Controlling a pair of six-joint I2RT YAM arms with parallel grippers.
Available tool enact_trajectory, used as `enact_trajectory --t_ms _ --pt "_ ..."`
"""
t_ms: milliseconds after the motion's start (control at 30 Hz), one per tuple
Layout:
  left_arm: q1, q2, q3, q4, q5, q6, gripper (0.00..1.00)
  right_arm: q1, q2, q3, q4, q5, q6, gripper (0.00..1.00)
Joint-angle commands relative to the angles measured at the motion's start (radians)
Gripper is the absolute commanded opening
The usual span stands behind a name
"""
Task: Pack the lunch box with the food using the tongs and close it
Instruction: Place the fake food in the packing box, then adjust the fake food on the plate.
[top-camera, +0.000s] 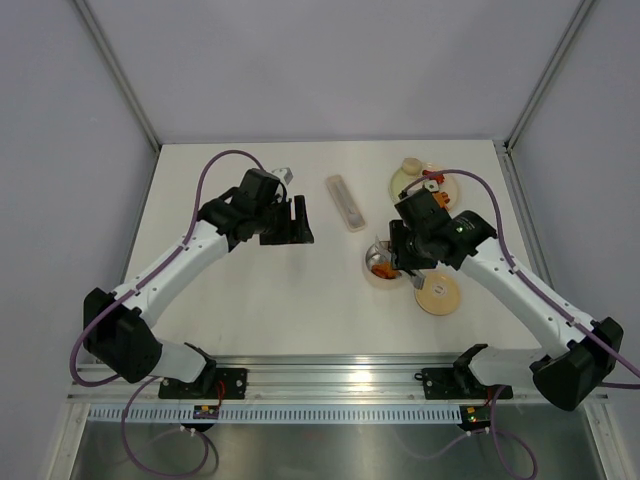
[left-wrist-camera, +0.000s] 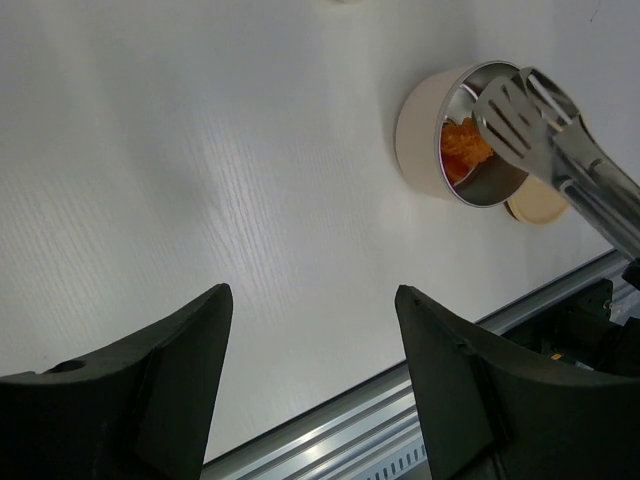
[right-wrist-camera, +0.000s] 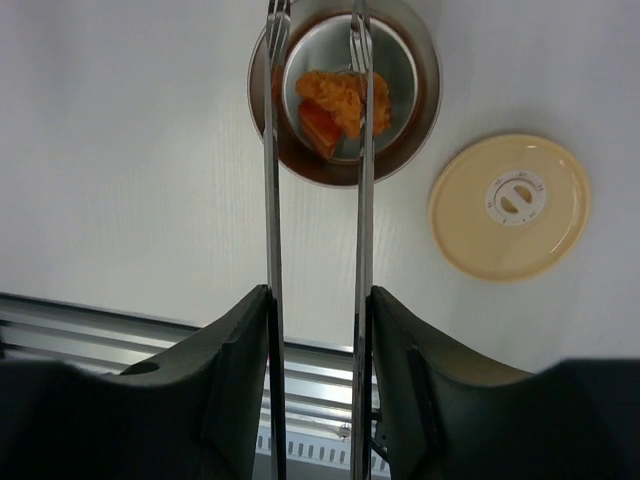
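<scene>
The lunch box (top-camera: 380, 268) stands open right of centre, with orange food (right-wrist-camera: 340, 100) on its steel floor (right-wrist-camera: 395, 60). Its tan lid (top-camera: 438, 296) lies flat just to its right. My right gripper (right-wrist-camera: 318, 300) is shut on the silver tongs (right-wrist-camera: 270, 200), one arm pressed against each finger. The tongs' tips stand apart over the box, above the orange pieces, with nothing between them. In the left wrist view the tongs (left-wrist-camera: 560, 150) reach over the lunch box (left-wrist-camera: 425, 140). My left gripper (left-wrist-camera: 313, 300) hangs open and empty above bare table, left of centre.
A pale plate (top-camera: 447, 195) at the back right carries a beige bun-like lump (top-camera: 410, 168) and a white-and-red piece (top-camera: 432, 181). A pale oblong case (top-camera: 346, 203) lies at the back centre. The metal rail (top-camera: 330, 378) runs along the near edge.
</scene>
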Motion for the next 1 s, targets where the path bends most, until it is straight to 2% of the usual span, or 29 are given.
enact_trajectory --t_ms 0,267,400,733,967 --pt "0.005 -0.003 0.007 0.024 0.003 0.031 0.70 0.012 0.009 0.123 -0.006 0.126 -0.053 0.49" --pt "0.007 -0.007 0.036 -0.007 -0.026 0.049 0.70 -0.040 0.167 0.338 -0.003 0.271 -0.145 0.32" --pt "0.007 -0.023 0.004 0.019 0.000 0.031 0.71 -0.190 0.215 0.401 0.043 0.188 -0.168 0.30" --pt "0.007 -0.023 -0.025 0.027 0.006 0.019 0.70 -0.429 0.417 0.538 0.104 0.096 -0.179 0.27" --pt "0.007 -0.029 -0.039 0.032 0.004 0.020 0.71 -0.525 0.554 0.622 0.117 0.079 -0.190 0.25"
